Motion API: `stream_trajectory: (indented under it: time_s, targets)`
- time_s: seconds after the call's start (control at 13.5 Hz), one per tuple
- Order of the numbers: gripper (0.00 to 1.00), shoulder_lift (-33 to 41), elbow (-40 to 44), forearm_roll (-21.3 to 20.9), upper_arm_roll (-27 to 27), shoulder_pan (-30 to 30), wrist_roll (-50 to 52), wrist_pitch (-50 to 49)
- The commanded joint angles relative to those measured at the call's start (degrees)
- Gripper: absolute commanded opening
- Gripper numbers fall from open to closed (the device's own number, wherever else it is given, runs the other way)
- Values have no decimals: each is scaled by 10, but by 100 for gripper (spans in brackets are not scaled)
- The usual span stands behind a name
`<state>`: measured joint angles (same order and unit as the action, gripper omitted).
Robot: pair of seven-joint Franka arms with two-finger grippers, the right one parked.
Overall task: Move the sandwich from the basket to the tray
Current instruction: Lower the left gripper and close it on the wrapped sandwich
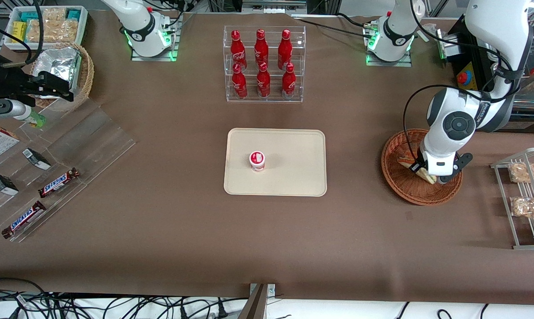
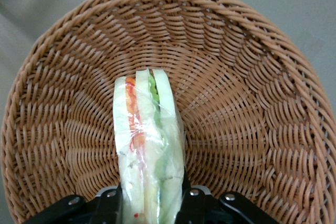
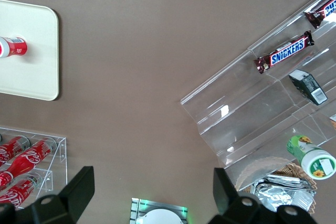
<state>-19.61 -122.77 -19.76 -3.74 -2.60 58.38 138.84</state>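
Sandwich sits nearest the wrist camera, standing on edge inside the basket, clear wrap wrinkled over white bread with red and green filling. Tool is down in the basket with its fingers pressed against both bread faces: closed on the sandwich at the end nearest the camera. Front view puts the tool low over the basket, well apart from the tray.

Risks, as judged:
- Grip is near one end only. Most of the wedge hangs free, so on the lift it may droop or pivot between the fingers.
- Wrap is slick; bread is soft. Squeeze could crush the layers, or the film could slide and let the wedge slip out mid-carry over the counter.
- Sloped wicker wall lies close by; a sideways move before enough height could snag the free end on the rim.
- Small red-and-white cup already stands on the tray. A careless set-down may knock it over; the bare part of the tray looks safer.
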Motion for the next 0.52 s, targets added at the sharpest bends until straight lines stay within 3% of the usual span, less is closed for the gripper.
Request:
stream_trajectory:
  time_s: [0.0,0.22,0.44]
  targets:
    - [0,45,9,-9,-5,-5,-24,-52]
    - [0,67,66,71,-8,-5,-122,-141]
    - [0,70,157,105,-8,0,-192,-262]
